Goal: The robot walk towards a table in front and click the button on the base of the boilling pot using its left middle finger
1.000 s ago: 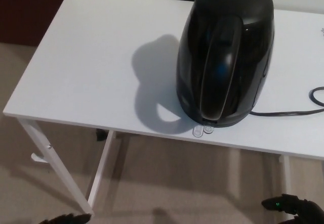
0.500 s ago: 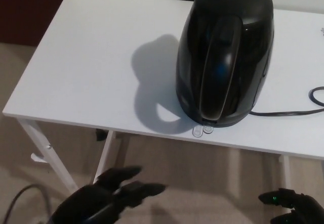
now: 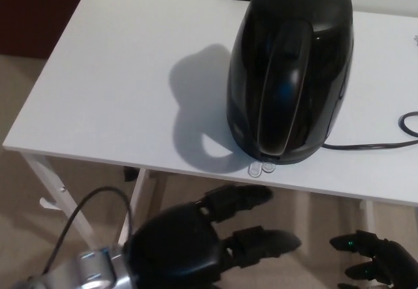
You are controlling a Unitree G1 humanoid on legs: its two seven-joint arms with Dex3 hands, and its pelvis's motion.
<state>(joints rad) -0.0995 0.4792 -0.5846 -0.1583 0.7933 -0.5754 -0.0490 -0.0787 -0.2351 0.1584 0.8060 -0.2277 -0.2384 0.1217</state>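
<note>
A glossy black boiling pot [image 3: 290, 67] stands upright on the white table [image 3: 124, 80], its handle facing me. At the foot of its base, near the table's front edge, a small clear button tab [image 3: 261, 168] sticks out. My left hand [image 3: 199, 237] is raised below the table edge, open, fingers spread and pointing right toward the pot; its upper fingertip [image 3: 258, 193] lies just under the tab, not touching it. My right hand [image 3: 375, 263] shows at the bottom right corner, low over the floor, fingers apart and empty.
A black power cord [image 3: 379, 144] runs from the pot's base off to the right. White table legs [image 3: 59, 197] stand at the left over beige carpet. A dark cabinet [image 3: 39, 8] fills the top left corner.
My left hand has risen and moved right, from the bottom left corner to just below the table edge under the pot. The right hand has barely shifted. The pot has stayed put.
</note>
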